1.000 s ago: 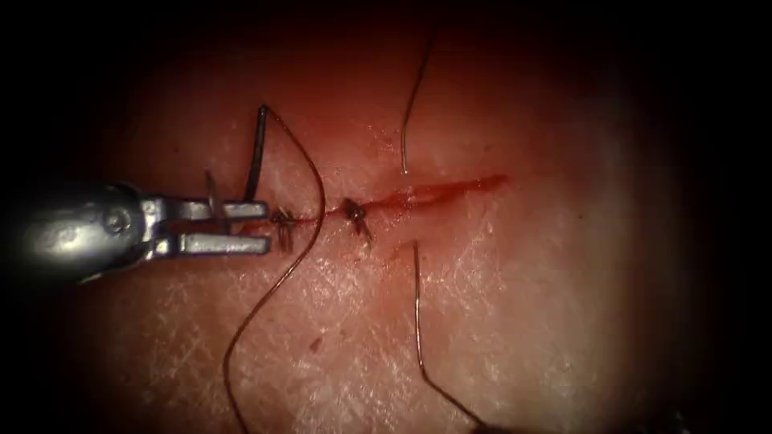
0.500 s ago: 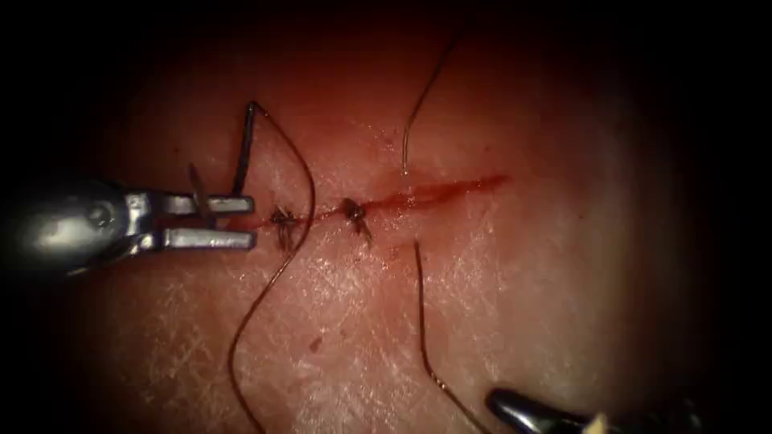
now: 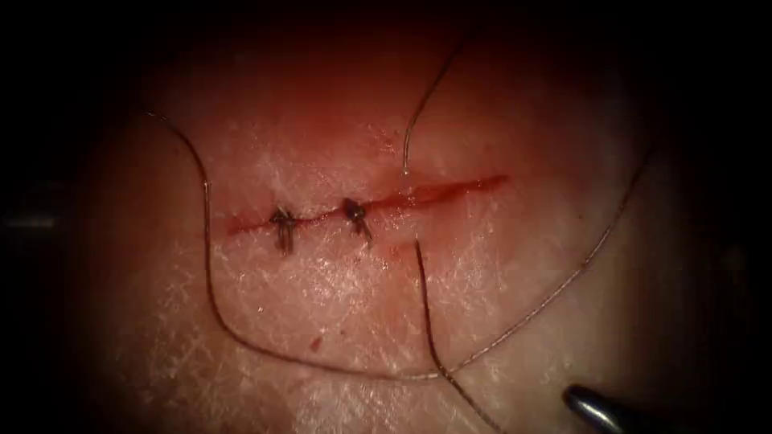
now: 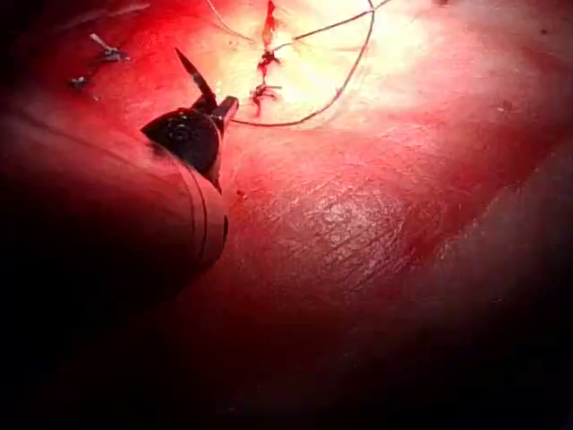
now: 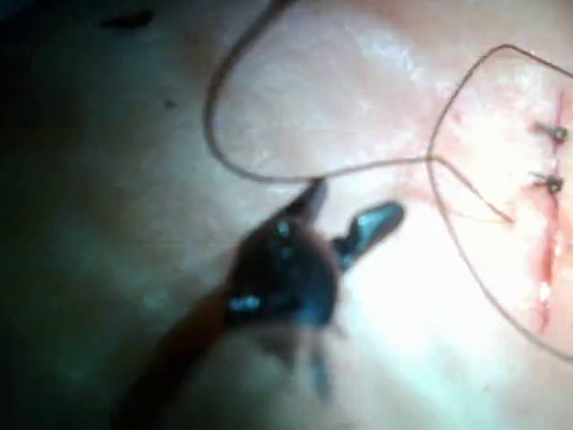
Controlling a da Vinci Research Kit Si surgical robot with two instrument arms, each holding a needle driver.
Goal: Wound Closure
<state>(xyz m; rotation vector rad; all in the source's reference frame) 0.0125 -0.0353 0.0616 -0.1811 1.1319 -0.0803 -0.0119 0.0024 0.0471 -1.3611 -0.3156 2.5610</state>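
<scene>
The left tool [image 4: 222, 109] had its fingers clenched on what appeared to be the needle [image 4: 190, 70], held clear of the tissue [image 3: 338, 321]; the grip point along its curve could not be told. The right tool [image 5: 354, 202], at 5 o'clock in the endoscope view, had its fingers released and held nothing. Slack thread [image 3: 207, 265] swept from 10 through 6 to 3 o'clock. A fresh bite crossed the cut [image 3: 450, 189] to the right of two knots [image 3: 354, 210]. Judged step: taking up slack. Pull steadily, in line with the bite. Keep the loop off the knots.

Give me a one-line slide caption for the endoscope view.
Two knots on the cut, thread looping across the tissue, right tool at the edge.
</scene>
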